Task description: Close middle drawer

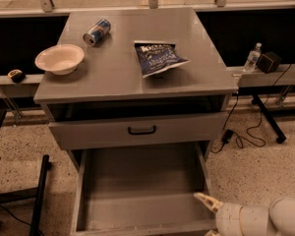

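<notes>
Middle drawer [137, 191] is seen pulled far out of the cabinet [113, 77], its deep grey box bare and its front panel cut off by the bottom edge. At its front right corner the gripper [202, 215] is found, fingers spread wide with nothing held between them. One finger [205, 201] is seen over the drawer's right wall, and the other is barely caught at the edge. Just above, the top drawer [187, 129] with its black handle [141, 130] is seen slightly out. On the cabinet, a white bowl [59, 58] is set left, a blue chip bag [159, 58] centre, and a can [97, 32] is laid on its side farther back. A bottle [252, 58] and a black box [269, 61] are spotted on the right ledge [285, 75].
</notes>
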`<move>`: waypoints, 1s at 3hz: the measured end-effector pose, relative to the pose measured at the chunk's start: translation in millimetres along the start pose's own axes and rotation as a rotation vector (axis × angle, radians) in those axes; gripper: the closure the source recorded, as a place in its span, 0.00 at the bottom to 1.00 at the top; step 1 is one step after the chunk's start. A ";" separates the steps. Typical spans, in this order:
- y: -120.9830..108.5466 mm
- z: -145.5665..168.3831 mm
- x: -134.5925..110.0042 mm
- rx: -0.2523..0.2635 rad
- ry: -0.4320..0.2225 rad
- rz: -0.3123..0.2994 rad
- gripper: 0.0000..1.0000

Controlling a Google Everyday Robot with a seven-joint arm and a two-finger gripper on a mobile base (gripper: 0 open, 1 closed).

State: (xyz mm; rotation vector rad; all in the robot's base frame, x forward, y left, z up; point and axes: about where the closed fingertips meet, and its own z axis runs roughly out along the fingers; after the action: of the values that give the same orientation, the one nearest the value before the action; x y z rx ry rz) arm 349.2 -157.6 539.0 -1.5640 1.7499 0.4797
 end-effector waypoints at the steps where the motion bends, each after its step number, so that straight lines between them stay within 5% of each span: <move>1: 15.9 22.9 21.3 -0.045 -0.032 -0.014 0.41; 3: 42.6 46.0 45.3 -0.139 -0.161 -0.013 0.87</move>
State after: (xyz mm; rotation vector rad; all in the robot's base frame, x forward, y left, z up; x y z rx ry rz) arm 320.7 -148.7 467.7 -1.5845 1.6122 0.7133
